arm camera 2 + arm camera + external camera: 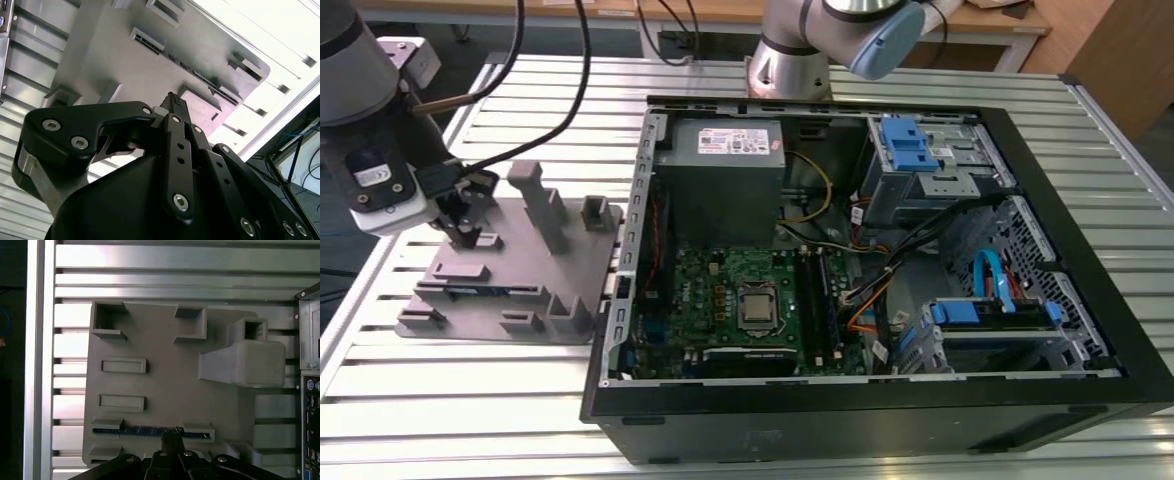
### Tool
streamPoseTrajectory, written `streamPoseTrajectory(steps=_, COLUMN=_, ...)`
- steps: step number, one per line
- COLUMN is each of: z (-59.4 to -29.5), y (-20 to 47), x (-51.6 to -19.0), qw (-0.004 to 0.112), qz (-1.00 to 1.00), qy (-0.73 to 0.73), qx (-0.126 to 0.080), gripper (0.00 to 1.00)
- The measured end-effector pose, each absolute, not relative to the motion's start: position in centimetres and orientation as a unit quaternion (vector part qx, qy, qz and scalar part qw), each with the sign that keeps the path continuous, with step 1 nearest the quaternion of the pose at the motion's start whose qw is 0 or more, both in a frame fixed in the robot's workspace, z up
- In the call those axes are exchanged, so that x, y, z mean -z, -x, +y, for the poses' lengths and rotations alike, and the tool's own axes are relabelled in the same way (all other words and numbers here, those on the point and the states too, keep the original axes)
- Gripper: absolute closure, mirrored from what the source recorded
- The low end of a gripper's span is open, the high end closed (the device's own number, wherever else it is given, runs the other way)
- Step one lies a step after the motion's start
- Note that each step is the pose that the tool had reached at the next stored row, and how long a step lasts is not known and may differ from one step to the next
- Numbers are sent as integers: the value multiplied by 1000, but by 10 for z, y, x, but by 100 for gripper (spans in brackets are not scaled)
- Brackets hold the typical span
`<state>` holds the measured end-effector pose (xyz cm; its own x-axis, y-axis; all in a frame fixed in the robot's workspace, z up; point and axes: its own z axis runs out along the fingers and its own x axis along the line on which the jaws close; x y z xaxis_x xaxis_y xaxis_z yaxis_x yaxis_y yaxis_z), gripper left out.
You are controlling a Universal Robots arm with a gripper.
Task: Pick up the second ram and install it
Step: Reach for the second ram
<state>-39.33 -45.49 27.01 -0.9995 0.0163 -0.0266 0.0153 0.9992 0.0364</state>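
Note:
The second ram [145, 430] is a thin blue-green strip standing on edge in the end holders of the grey fixture plate [165, 385]. In the exterior view the second ram [480, 291] sits near the plate's front edge, at that view's left. My gripper [464, 235] hangs over the plate, a little above it. In the first wrist view the gripper [172, 434] has its tips in line with the strip, roughly at its middle. In the second wrist view the gripper [173, 100] has its black fingers pressed together with nothing between them.
An open computer case [1014, 130] lies at the exterior view's right, with a green motherboard [734, 290], cables and blue drive brackets inside. Upright posts [540, 205] rise from the fixture plate close to the gripper. The slatted metal table [480, 400] carries everything.

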Motion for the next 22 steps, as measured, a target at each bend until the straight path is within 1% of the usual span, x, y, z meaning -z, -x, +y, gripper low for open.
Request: streamPoseTrajectory(steps=22, z=-456, y=394, x=-242, qw=13, qz=1000, qy=-8, qx=-18, gripper=89)
